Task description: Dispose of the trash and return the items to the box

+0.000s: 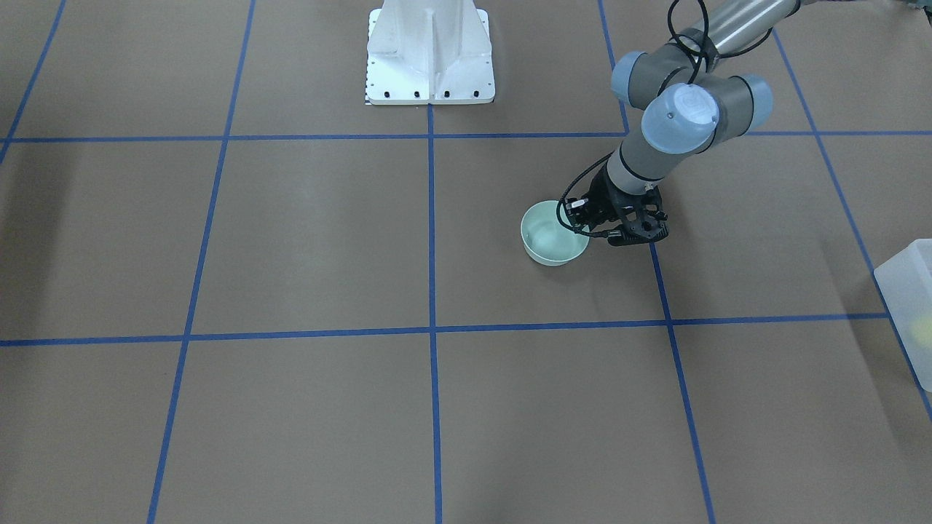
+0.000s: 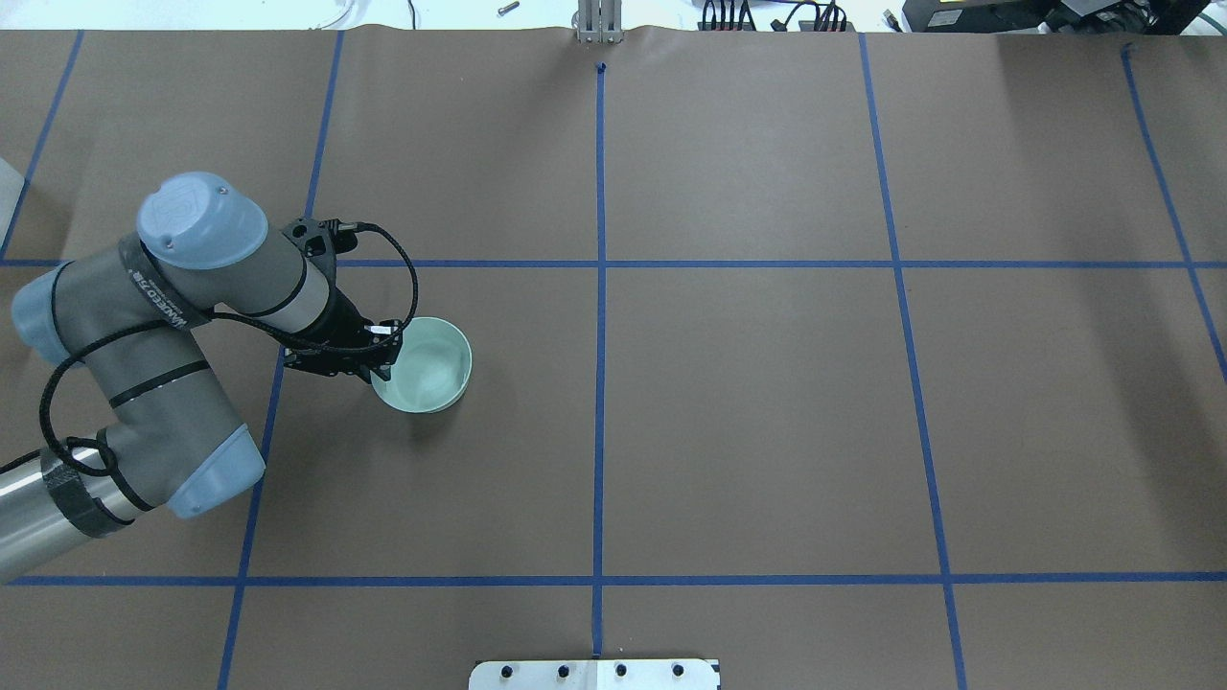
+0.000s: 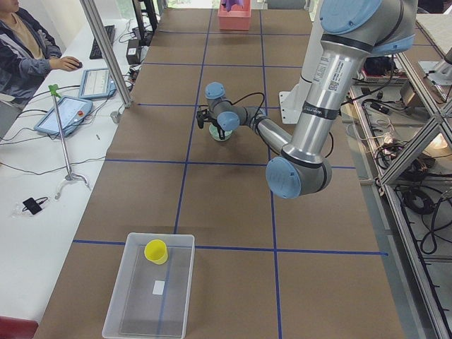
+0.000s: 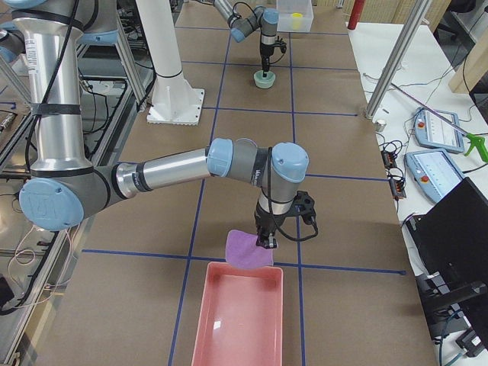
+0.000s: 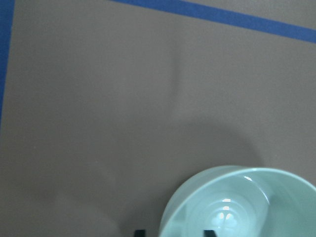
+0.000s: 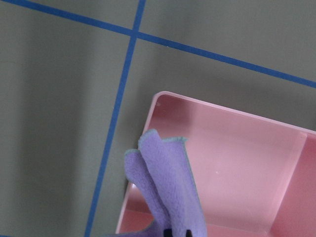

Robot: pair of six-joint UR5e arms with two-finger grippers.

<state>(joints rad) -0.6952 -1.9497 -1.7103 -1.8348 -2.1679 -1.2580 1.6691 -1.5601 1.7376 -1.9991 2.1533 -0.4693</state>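
The pale mint-green bowl stands on the brown table left of centre, and also shows in the front view and the left wrist view. My left gripper is open, one finger outside and one inside the bowl's near rim. The yellow cup stands inside the translucent white box, whose corner shows in the front view. My right gripper is shut on a purple cloth and holds it over the near end of a pink bin.
The white robot pedestal stands at the table's robot side. The pink bin lies at the table's right end. An operator sits at a side desk with tablets. Blue tape lines grid the table.
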